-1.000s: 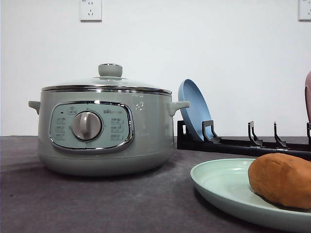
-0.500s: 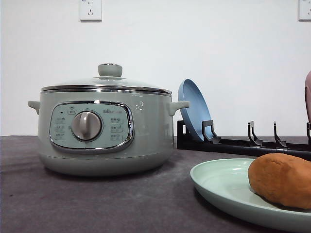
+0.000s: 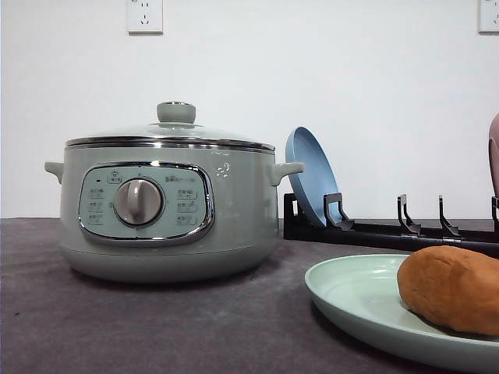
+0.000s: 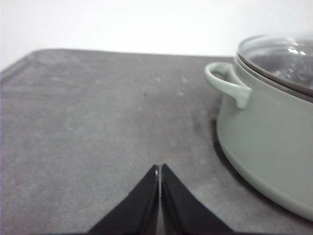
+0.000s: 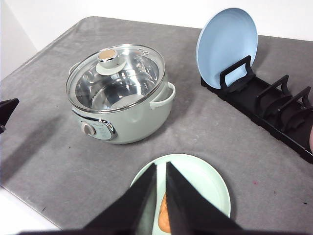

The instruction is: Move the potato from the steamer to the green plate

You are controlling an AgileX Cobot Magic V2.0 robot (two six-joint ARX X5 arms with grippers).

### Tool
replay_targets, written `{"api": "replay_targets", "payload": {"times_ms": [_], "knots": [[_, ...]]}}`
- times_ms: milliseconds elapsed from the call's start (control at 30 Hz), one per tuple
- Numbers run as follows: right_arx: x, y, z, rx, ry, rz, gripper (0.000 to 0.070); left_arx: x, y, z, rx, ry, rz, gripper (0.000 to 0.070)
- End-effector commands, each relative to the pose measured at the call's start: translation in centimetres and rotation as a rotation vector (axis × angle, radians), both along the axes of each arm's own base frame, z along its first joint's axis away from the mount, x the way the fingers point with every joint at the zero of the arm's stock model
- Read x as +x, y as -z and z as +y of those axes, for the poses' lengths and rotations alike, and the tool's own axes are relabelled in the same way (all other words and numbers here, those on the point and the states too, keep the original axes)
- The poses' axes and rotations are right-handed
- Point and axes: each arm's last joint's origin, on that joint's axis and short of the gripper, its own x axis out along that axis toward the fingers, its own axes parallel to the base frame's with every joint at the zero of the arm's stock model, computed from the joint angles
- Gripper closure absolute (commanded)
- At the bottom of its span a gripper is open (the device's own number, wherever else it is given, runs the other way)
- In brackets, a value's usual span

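The potato [image 3: 450, 289] lies on the green plate [image 3: 355, 296], resting toward the plate's side away from the steamer [image 3: 168, 210]. In the front view its orange-brown bulk sits on the plate's shallow surface, touching it, with bare mint-green plate showing between it and the steamer. In the right wrist view a small part of the potato [image 5: 165, 218] shows between the dark fingers, again on the green plate [image 5: 205, 178].

The steamer stands on the grey table [image 3: 117, 327], near the green plate but apart from it. Its glass lid [image 5: 115, 74] is on, the knob [image 3: 177, 112] upright at the centre, and through the glass the shiny metal inside is seen. The control panel with its silver dial [image 3: 139, 202] faces the front camera.

Behind the green plate, and just beside the steamer's handle, a blue plate [image 3: 310, 175] stands on edge in a black rack [image 3: 390, 232], leaning in the slot closest to the steamer. The rack's other slots run away from the steamer.

The right gripper [image 5: 161, 169] hangs above the green plate, its fingers nearly together with a narrow gap between them, and they grip nothing. The left gripper [image 4: 160, 171] hovers over bare table beside the steamer, on the side away from the green plate, near the steamer's side handle [image 4: 226, 84]. Its fingers are closed tip to tip with a hairline seam between them, and they hold nothing.
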Motion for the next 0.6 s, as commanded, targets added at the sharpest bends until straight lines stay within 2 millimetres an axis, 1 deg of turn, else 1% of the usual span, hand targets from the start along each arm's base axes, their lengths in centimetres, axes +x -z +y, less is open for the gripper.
{"api": "replay_targets", "payload": {"times_ms": [0, 200, 367, 567], "knots": [[-0.02, -0.39, 0.0, 0.01, -0.003, -0.013, 0.0678, 0.01, 0.24, 0.04, -0.024, -0.011, -0.032, 0.07], [-0.02, -0.39, 0.0, 0.01, -0.003, -0.013, 0.0678, -0.12, 0.44, 0.07, 0.0, -0.013, -0.021, 0.07], [-0.02, -0.39, 0.0, 0.01, -0.003, -0.013, 0.0678, -0.22, 1.14, 0.07, 0.014, -0.01, 0.052, 0.07], [-0.02, -0.4, 0.0, 0.01, -0.003, -0.013, 0.0678, -0.22, 1.16, 0.04, 0.018, 0.002, 0.055, 0.07]]}}
